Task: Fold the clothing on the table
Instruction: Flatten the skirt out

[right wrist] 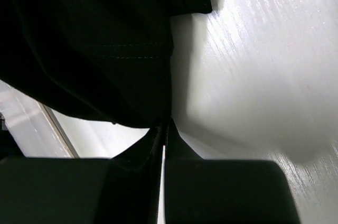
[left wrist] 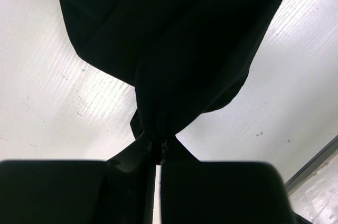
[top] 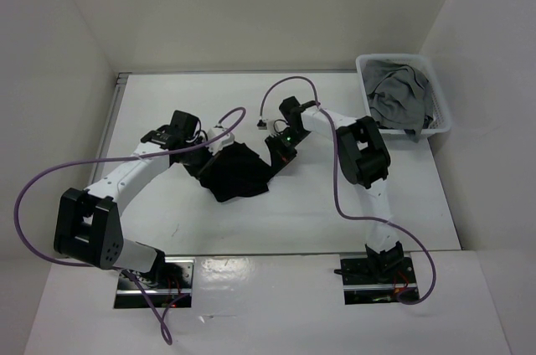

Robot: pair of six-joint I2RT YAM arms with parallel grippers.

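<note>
- Bunched plain black soft fabric garment pinched in closed left gripper.
- Another edge clamped in closed right gripper.
- Over flat white table.

One black garment, one grey garment, one basket — two arms.

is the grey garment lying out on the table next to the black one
No, the grey garment sits inside the white basket at the far right corner, apart from the black garment.
</note>
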